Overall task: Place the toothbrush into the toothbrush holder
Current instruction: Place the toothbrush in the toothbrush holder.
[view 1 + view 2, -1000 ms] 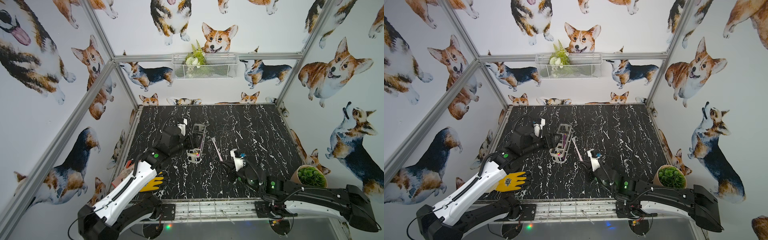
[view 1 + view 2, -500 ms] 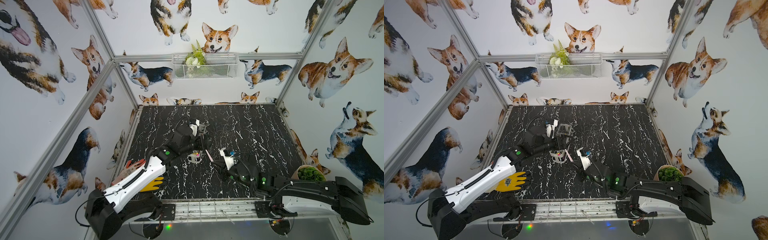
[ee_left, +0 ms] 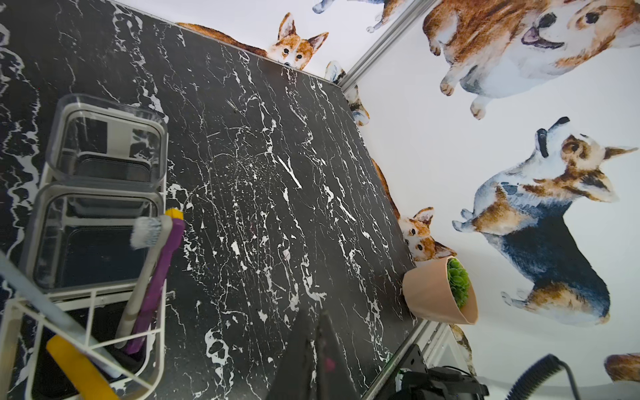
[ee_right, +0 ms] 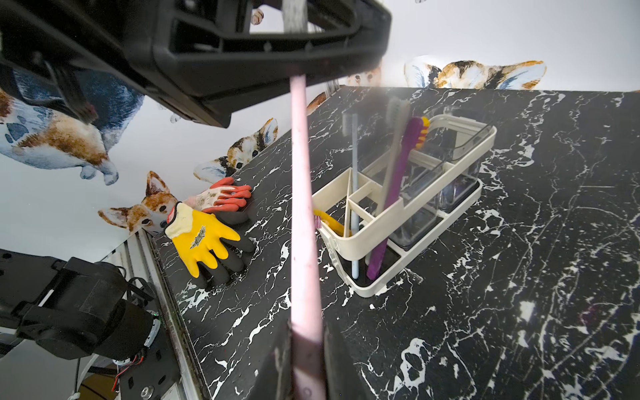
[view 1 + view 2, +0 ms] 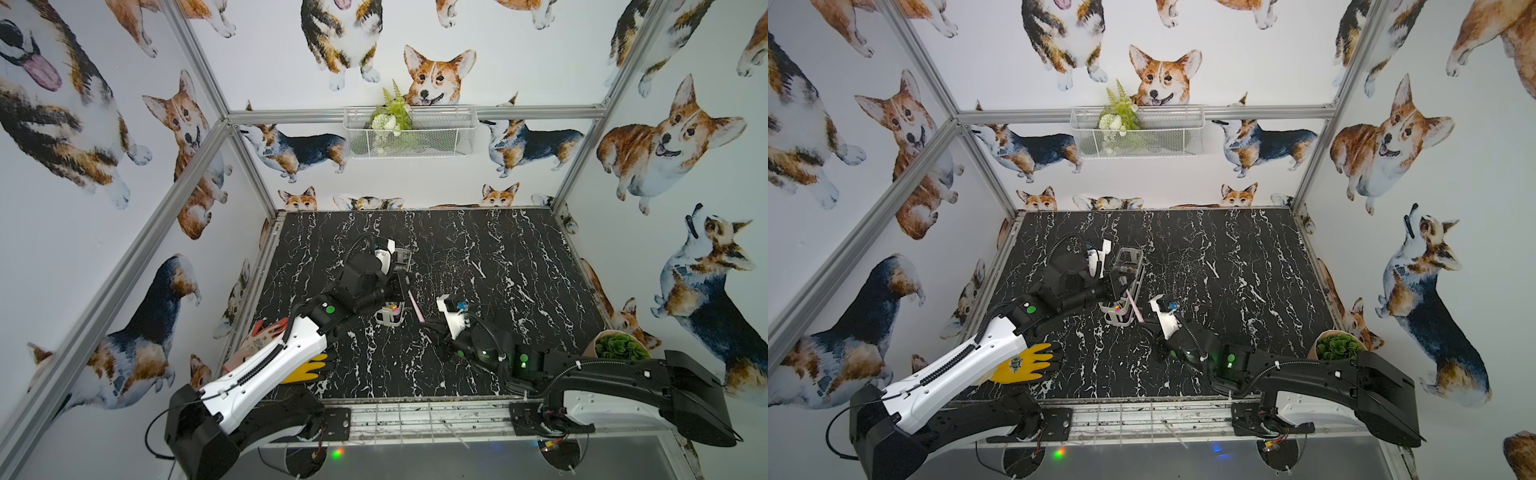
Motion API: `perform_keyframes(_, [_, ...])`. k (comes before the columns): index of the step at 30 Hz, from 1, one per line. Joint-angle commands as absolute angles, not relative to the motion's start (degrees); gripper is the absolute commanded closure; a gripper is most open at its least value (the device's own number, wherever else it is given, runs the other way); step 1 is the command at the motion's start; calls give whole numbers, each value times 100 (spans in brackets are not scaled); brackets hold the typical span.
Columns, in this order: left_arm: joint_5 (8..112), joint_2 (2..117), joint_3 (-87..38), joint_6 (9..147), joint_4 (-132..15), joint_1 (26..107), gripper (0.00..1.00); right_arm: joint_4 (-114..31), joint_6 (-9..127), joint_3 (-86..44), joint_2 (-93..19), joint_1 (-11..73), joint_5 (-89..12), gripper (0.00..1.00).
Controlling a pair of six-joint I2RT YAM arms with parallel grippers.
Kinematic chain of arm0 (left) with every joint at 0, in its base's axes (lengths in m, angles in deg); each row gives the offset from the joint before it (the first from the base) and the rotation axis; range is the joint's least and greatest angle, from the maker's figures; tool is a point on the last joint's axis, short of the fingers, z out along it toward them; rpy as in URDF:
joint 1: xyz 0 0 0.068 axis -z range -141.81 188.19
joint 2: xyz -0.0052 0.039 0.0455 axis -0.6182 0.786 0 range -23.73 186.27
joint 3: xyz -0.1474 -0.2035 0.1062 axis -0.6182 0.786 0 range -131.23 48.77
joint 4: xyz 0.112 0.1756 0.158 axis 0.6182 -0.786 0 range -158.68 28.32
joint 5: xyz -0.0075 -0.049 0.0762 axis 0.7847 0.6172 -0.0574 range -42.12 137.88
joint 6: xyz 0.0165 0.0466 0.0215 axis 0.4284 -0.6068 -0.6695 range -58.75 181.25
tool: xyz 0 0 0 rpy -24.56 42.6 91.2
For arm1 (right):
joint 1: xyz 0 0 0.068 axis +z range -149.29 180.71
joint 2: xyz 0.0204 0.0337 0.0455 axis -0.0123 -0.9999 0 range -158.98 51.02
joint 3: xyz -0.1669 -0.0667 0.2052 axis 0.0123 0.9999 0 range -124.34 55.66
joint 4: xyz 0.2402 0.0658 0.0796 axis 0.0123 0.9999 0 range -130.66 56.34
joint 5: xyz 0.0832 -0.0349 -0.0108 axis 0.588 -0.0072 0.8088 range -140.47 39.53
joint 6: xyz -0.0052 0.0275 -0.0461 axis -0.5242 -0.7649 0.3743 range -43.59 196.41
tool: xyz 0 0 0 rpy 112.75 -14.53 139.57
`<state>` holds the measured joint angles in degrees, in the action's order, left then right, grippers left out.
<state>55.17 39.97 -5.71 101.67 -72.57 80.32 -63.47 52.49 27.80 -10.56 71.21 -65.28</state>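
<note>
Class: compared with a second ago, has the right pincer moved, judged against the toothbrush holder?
Yes. The right pincer, gripping the pink toothbrush, has shifted closer to the toothbrush holder, which stayed put.

No text can be read — the emblem (image 4: pixel 197 237) on the yellow glove (image 4: pixel 212 246) is too blurred.

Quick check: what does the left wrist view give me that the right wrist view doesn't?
Left wrist only: the potted plant. Right wrist only: the pink toothbrush clamped in the right pincer, the yellow glove and orange glove. Both: the toothbrush holder with the purple toothbrush standing in it.
</note>
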Motion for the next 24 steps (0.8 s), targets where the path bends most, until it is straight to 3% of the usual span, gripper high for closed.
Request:
perform_keyframes(1, [5210,3921,-731,9906,-7527,8038,100,-6411,5211,2718,-1061,7119,-6696,61])
perform_keyframes(2, [5124,3898,-783,9828,-7642,8039,100,-6342,5215,2717,-1015,7126,-6758,46])
perform_keyframes(3, [4993,3864,-866,9711,-7804,8039,100,-6257,5221,2726,-959,7122,-6858,38])
perform_keyframes(5, [4635,3794,-1085,9421,-8223,8032,100,-6017,5263,2800,-739,7116,-7162,30])
perform_keyframes(10, [3802,3604,-1447,8815,-8647,8003,100,-5647,5150,3154,53,6733,-7153,29])
perform_keyframes(15, [3108,3764,-1590,8099,-8178,7951,100,-5492,4986,3459,670,6331,-6954,29])
perform_keyframes(24, [2811,4374,-1447,7468,-6722,7816,100,-5538,4943,3473,465,6328,-6849,29])
